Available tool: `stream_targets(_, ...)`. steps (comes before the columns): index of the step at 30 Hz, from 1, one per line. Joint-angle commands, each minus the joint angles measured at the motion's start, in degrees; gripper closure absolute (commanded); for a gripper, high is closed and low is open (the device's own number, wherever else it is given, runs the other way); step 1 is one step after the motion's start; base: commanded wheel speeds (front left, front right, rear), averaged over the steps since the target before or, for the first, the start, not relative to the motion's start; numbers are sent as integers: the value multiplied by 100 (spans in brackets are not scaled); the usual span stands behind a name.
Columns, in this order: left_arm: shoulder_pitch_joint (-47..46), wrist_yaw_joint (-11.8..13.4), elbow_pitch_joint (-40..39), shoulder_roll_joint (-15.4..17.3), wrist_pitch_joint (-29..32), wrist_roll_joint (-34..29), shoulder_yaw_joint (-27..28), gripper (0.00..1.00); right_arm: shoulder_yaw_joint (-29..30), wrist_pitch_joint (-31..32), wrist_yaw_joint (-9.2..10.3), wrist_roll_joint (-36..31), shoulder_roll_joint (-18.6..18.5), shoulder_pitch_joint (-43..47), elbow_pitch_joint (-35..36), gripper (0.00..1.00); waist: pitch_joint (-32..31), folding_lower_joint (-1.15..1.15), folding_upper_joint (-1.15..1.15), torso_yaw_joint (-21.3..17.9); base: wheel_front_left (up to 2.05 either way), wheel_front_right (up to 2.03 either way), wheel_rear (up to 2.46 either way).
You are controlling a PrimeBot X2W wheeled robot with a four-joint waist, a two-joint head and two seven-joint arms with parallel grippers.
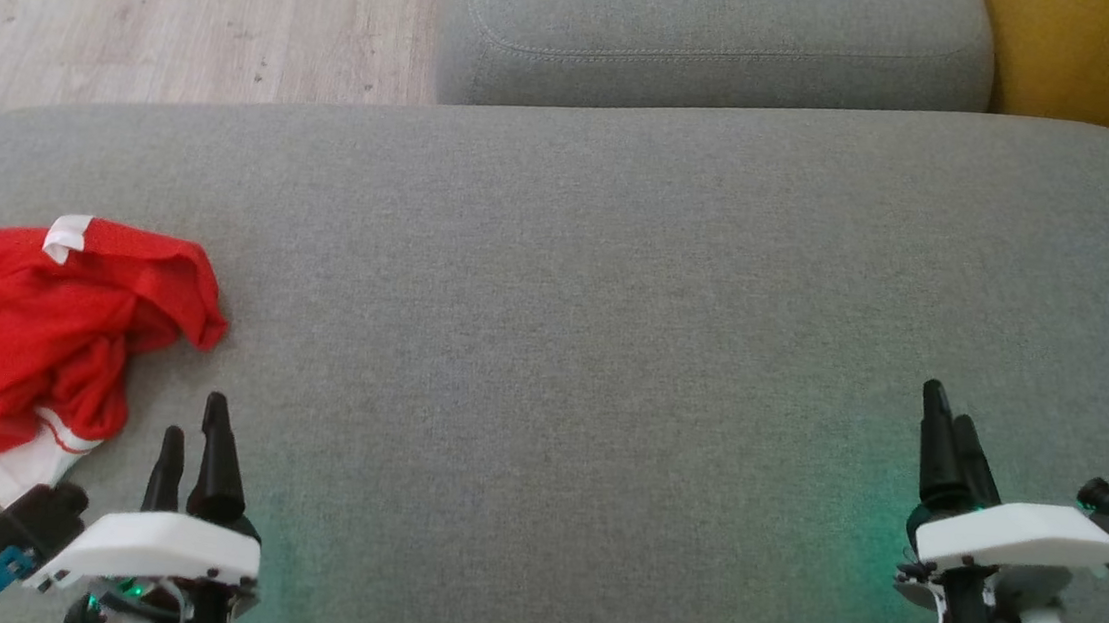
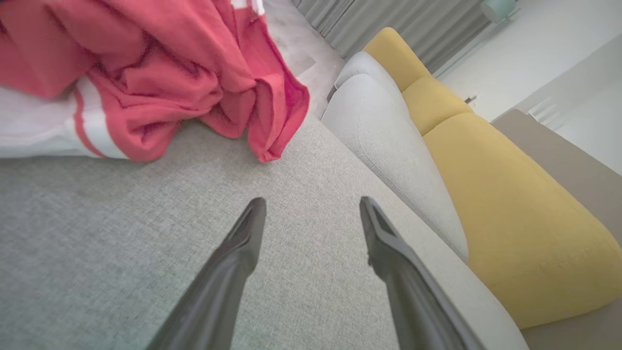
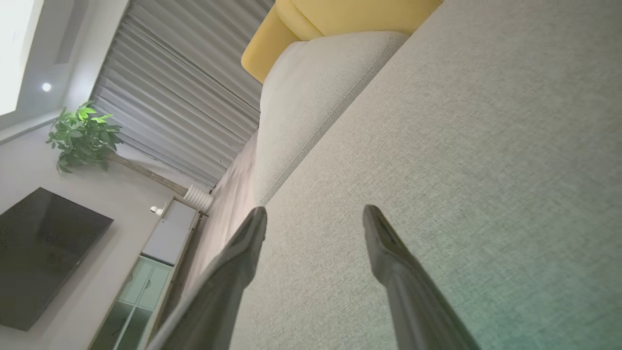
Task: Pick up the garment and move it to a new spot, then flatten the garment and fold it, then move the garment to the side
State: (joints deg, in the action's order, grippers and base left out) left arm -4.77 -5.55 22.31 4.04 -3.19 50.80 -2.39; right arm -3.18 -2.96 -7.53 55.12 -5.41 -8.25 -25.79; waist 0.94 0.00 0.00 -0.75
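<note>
Garment [image 1: 31,326] lies crumpled on sofa [image 1: 615,307]; right wrist view adds television [image 3: 43,253], plant [image 3: 82,133].

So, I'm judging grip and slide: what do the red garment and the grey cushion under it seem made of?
Red garment: thin, soft knit, perhaps sports jersey, matte; it bunches in limp folds. Grey cushion: woven upholstery cloth, matte; a fine speckled weave shows.

The left tool [image 1: 195,418] is resting low at the robot's left, jaws standing wide apart and empty. The right tool [image 1: 947,403] is pointing forward, equally spread and empty.
</note>
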Motion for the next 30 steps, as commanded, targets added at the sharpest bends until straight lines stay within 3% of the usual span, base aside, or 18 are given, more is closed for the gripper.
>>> stream_targets(1, -296, -7, -137, 123, -75, -193, 21, 0, -96, -92, 2, -176, -115, -353, 136, 0, -1, 0, 0, -4, 0, 0, 0)
stream_targets(30, -443, 91, -24, 146, -563, -2256, -193, 0, -595, -583, 3, -2202, -210, -709, -306, 0, 84, 0, 0, -41, 0, 0, 0)
